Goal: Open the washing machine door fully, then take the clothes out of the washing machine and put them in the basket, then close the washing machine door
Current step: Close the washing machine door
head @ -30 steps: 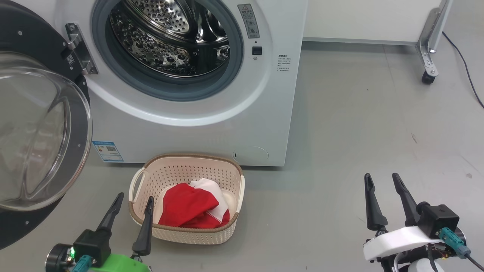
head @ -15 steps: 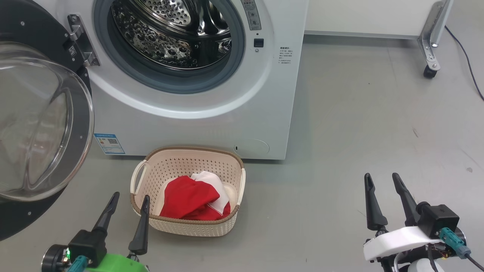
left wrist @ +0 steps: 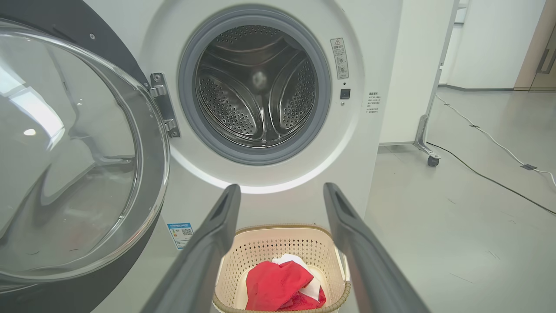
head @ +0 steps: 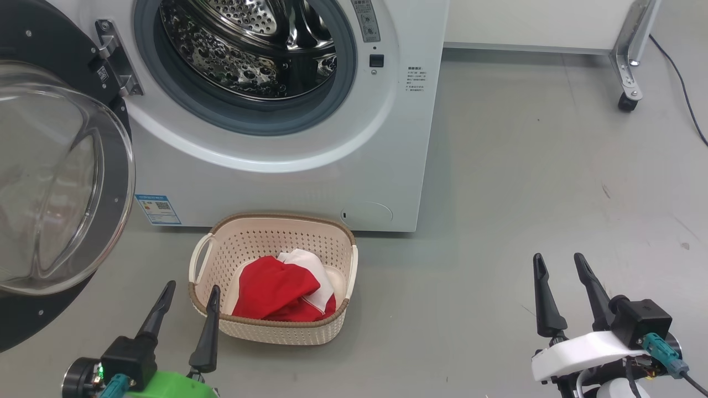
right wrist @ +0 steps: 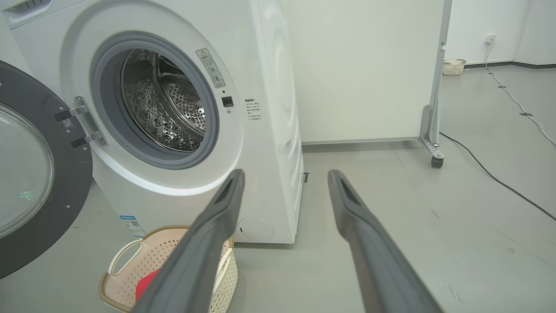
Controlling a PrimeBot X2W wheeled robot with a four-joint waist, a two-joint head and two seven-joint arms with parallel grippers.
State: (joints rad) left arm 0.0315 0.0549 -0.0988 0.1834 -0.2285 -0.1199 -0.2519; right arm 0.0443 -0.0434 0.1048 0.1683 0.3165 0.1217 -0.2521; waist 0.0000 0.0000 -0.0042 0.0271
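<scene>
Beside the left gripper (head: 193, 285): basket (head: 282, 331).

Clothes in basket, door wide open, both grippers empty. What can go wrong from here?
1. The washing machine door must swing shut above the basket, which stands close before the washing machine; clearance over its rim is unclear.
2. The left gripper hangs open beside the basket's near rim; reaching for the door could nudge it.
3. A push on the door's bulging glass may slip off.

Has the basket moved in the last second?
No. The basket keeps its place by the blue label on the washing machine; the whole picture shifted, so the camera moved.
</scene>
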